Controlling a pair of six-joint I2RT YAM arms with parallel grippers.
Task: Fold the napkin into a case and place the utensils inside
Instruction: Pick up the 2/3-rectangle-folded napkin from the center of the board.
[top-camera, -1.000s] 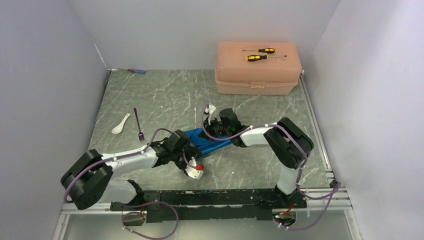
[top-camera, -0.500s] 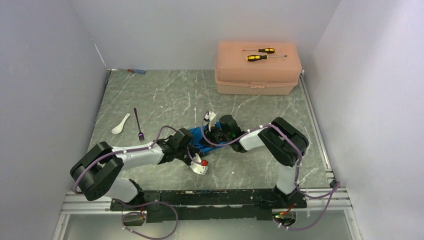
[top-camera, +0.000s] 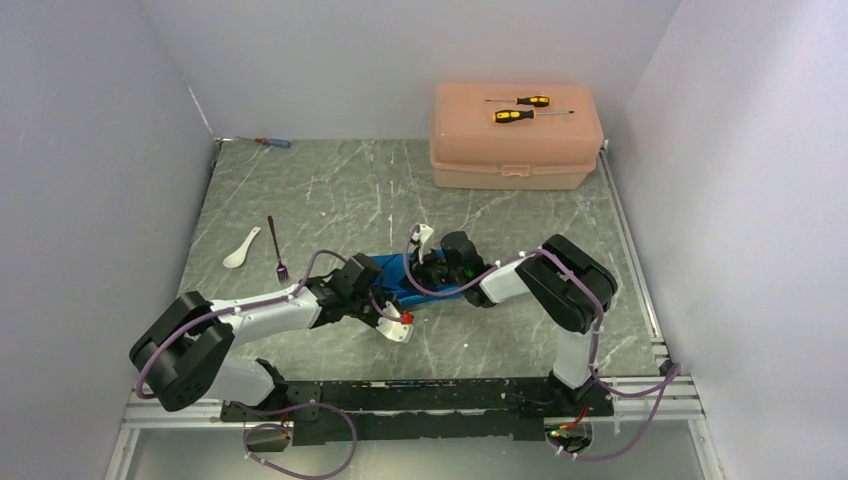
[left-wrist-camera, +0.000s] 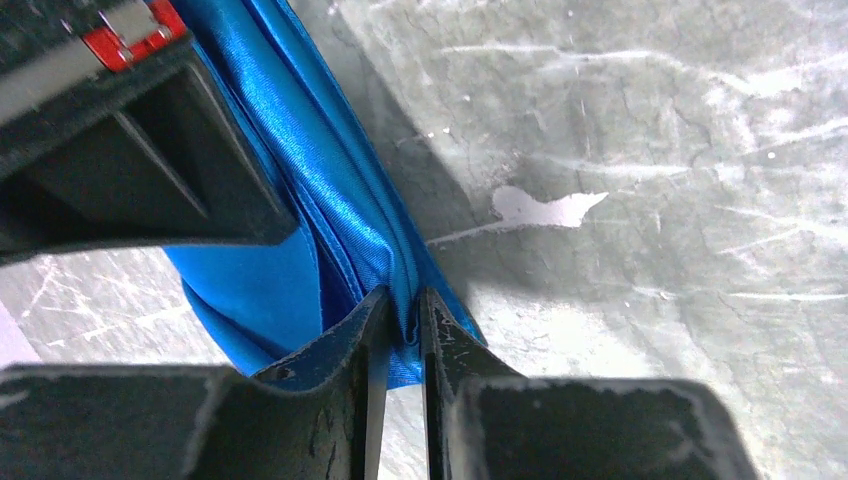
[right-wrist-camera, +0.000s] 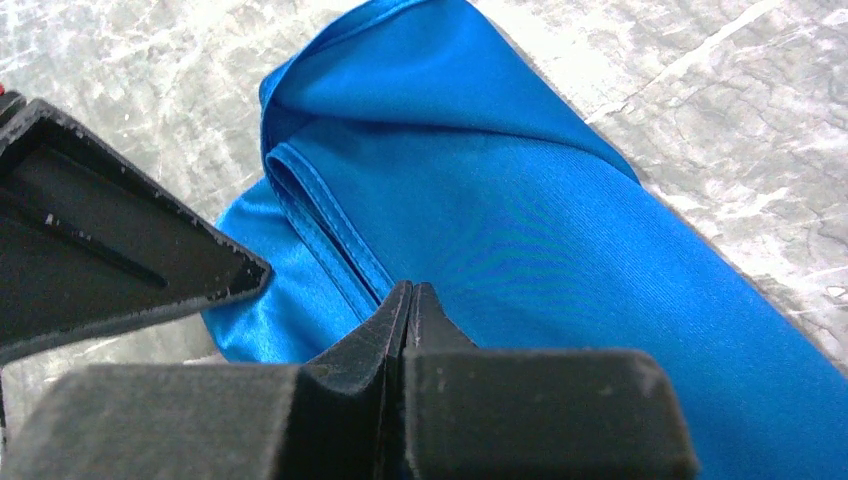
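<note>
Napkin (top-camera: 390, 272) lies bunched on the table (top-camera: 330, 190); we see left gripper (left-wrist-camera: 398, 322) and right gripper (right-wrist-camera: 405, 308) each clenched on its folds, fork (top-camera: 276, 247) and spoon (top-camera: 240, 252) lying at the left.

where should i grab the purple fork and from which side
Probably take the fork by mid-handle, from straight above, pinching across its width. It lies flat on the table, slim handle pointing to the far side, tines nearest; the spoon lies apart on its left.

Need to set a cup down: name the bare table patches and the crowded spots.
Bare: far table between small screwdriver and peach box; near strip between napkin and table edge. Crowded: centre, around the napkin; left, by spoon and fork.
</note>
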